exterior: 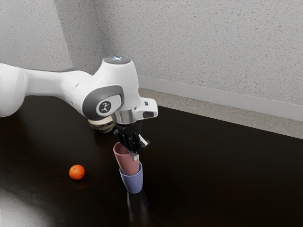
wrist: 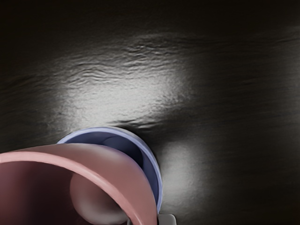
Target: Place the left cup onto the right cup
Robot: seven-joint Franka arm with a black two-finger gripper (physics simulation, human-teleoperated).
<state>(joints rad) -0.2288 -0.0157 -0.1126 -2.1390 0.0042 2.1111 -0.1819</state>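
A pink cup (exterior: 126,160) stands tilted with its base inside a blue cup (exterior: 132,181), which rests upright on the dark table (exterior: 213,165). My gripper (exterior: 134,150) is at the pink cup's rim, on the side toward the exterior view's right, its fingers close together and pinching the rim wall. In the wrist view the pink cup (wrist: 70,161) looms just under my hand, and the blue cup's rim (wrist: 146,151) curves out from behind it.
A small orange (exterior: 77,172) lies on the table toward the exterior view's left of the cups. A pale round vessel (exterior: 102,126) sits behind my arm. The table ends at a grey floor strip and wall (exterior: 213,47) at the back.
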